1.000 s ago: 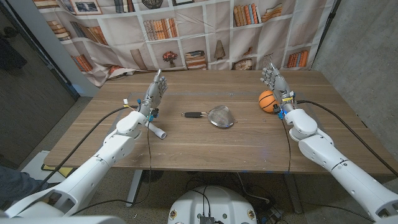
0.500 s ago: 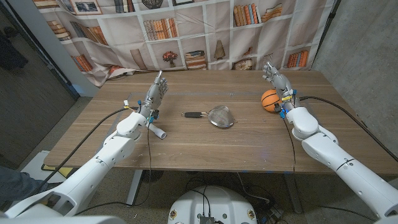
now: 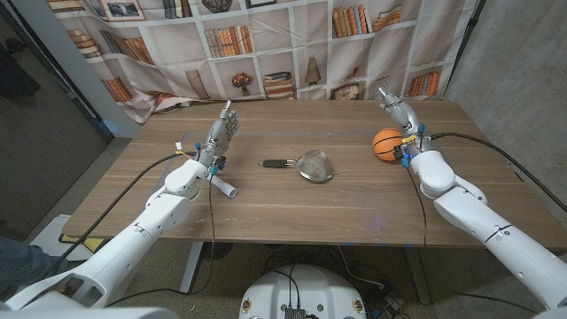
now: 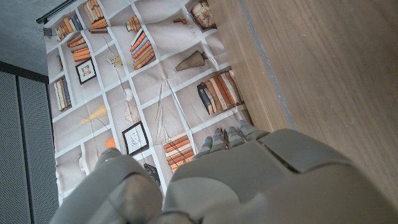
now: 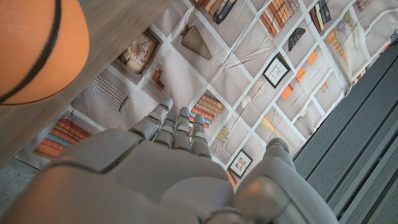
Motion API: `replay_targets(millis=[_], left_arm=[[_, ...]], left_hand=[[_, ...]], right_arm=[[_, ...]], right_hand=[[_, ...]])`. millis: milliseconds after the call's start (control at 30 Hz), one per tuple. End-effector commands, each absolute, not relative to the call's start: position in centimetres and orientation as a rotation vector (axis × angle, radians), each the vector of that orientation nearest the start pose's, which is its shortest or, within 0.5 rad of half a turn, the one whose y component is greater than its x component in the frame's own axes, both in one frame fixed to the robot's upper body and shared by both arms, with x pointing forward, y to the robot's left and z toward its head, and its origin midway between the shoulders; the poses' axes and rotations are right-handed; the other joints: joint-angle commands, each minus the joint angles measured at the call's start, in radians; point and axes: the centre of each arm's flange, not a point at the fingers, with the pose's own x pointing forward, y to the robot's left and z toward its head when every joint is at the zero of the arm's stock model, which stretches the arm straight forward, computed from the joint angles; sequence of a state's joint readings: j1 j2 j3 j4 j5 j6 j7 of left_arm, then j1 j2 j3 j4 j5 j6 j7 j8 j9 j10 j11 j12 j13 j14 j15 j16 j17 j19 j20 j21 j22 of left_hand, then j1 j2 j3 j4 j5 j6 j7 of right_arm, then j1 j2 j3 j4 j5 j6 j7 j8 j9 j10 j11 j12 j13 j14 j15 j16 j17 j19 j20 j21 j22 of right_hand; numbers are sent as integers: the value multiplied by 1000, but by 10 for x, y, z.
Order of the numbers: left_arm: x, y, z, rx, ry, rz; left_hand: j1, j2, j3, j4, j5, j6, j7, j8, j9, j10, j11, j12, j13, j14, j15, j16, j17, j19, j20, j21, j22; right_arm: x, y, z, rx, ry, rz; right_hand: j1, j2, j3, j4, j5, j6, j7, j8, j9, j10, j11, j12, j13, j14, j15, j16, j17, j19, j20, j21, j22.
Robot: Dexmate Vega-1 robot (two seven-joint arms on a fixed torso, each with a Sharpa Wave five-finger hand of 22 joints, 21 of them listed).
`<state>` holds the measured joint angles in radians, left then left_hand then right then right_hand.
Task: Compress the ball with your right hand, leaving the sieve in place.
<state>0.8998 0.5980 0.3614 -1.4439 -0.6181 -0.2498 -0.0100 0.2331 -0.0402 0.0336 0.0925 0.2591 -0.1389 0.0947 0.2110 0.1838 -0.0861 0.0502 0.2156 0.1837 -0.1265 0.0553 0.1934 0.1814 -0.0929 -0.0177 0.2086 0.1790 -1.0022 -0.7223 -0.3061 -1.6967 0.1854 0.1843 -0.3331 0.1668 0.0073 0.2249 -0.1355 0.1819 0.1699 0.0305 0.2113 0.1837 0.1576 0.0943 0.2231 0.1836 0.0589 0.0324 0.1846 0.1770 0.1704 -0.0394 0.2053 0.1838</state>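
Behind the wooden table (image 3: 292, 199) we note a fabric backdrop (image 3: 266, 44) printed with bookshelves, hung across the rear of the work area; it also appears in both wrist views beyond the fingers. Our two arms enter from the lower corners of the head view, each trailing a black cable across the tabletop.

Our left hand (image 3: 221, 133) hovers above the left part of the table, fingers extended toward the backdrop and close together, holding nothing. It is well apart from the other items.

Our right hand (image 3: 400, 117) hovers above the right part of the table, fingers extended and holding nothing. It sits just beside the ball, on the ball's outer side; we cannot tell from the head view whether the two touch.

Near the table's centre lies the metal sieve (image 3: 315, 166), its dark handle pointing toward our left side.

The orange basketball-pattern ball (image 3: 387, 143) rests on the table to the right of the sieve, apart from it. In the right wrist view the ball (image 5: 37, 50) appears close beside the hand.
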Motion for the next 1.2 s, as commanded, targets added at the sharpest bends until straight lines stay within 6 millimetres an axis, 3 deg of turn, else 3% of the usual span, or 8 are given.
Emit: replay_targets(millis=[33, 533, 767, 1067, 1200], left_arm=[[626, 293, -18, 54, -611, -227], [625, 289, -22, 47, -617, -232], [624, 289, -25, 46, -615, -234], [623, 291, -26, 43, -615, -227], [623, 291, -26, 44, -615, -226]], left_hand=[[8, 6, 0, -4, 2, 6, 1, 5, 2, 8, 0, 6, 4, 5, -3, 3, 2, 4, 0, 8, 3], [14, 9, 0, -6, 1, 13, 3, 4, 2, 15, -2, 6, 4, 10, -6, 2, 2, 5, 1, 7, 3], [17, 11, 0, -7, 0, 18, 3, 5, 2, 16, -2, 5, 4, 14, -6, 2, 2, 7, 2, 7, 3], [20, 13, 0, -8, -1, 19, 2, 4, 2, 20, -2, 6, 4, 15, -6, 1, 2, 9, 5, 7, 3], [21, 14, 0, -9, -1, 20, 1, 4, 2, 19, -3, 5, 4, 16, -5, 1, 2, 9, 5, 7, 3]], right_arm=[[565, -314, 26, -596, -779, -169], [559, -322, 32, -793, -728, -278], [558, -324, 36, -867, -699, -306], [563, -328, 41, -935, -647, -320], [565, -330, 44, -970, -620, -335]], right_hand=[[13, 1, 5, -6, 0, 8, 1, 6, 6, 15, -8, 10, 3, 11, -8, 3, 3, 13, -49, 6, 2], [22, 0, 6, -9, 0, 4, -4, 1, 6, 17, -12, 9, 4, 20, -9, 4, 3, 24, -50, 9, 2], [29, -2, 6, -10, 0, 11, -25, 0, 7, 15, -49, 6, 3, 21, -12, 2, 3, 18, -46, 6, 2], [33, -3, 6, -10, 1, 6, -28, -3, 7, 3, -46, 0, 3, 16, -11, -1, 3, 12, -42, 3, 2], [37, -4, 6, -10, 1, 4, -41, -6, 8, -9, -69, -5, 4, 15, -9, -1, 3, 11, -36, 3, 2]])
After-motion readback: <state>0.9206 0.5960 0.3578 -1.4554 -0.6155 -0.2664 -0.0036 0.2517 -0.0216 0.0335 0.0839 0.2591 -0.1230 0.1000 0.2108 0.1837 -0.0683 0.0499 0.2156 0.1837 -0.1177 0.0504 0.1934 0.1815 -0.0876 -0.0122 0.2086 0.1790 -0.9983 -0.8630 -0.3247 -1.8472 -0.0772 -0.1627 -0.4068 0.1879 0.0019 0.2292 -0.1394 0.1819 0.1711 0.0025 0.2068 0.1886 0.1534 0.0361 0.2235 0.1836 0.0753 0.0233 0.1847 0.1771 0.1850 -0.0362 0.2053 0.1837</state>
